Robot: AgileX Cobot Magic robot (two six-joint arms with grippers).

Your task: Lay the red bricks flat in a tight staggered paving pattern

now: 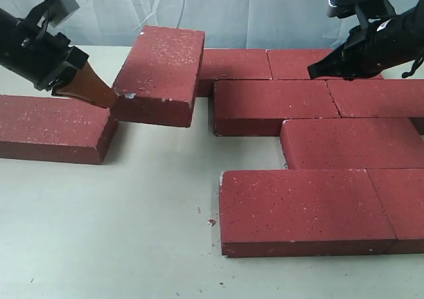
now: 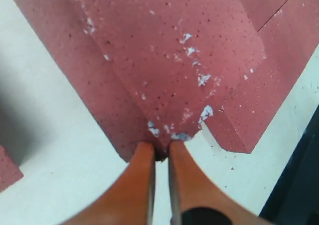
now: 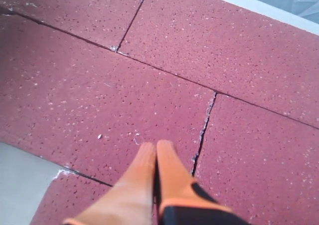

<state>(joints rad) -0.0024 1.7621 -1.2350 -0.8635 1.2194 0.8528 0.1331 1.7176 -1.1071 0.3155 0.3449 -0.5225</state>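
Note:
A red brick (image 1: 161,73) hangs tilted above the table, its chipped corner pinched between the orange fingers of my left gripper (image 1: 111,100). The left wrist view shows that gripper (image 2: 160,147) shut on the brick's corner (image 2: 169,60). One more red brick (image 1: 53,134) lies flat at the left. Several red bricks lie flat in staggered rows at the right (image 1: 275,107), the nearest row at the front (image 1: 301,209). My right gripper (image 1: 311,70) hovers over the back rows, shut and holding nothing, its tips (image 3: 156,146) well above a laid brick (image 3: 99,90) beside a joint.
A pale cloth backdrop (image 1: 265,7) hangs behind the table. Bare white tabletop (image 1: 119,226) stretches across the front left. Small red crumbs (image 1: 211,222) lie next to the front brick. A gap of bare table (image 1: 248,153) sits left of the third row.

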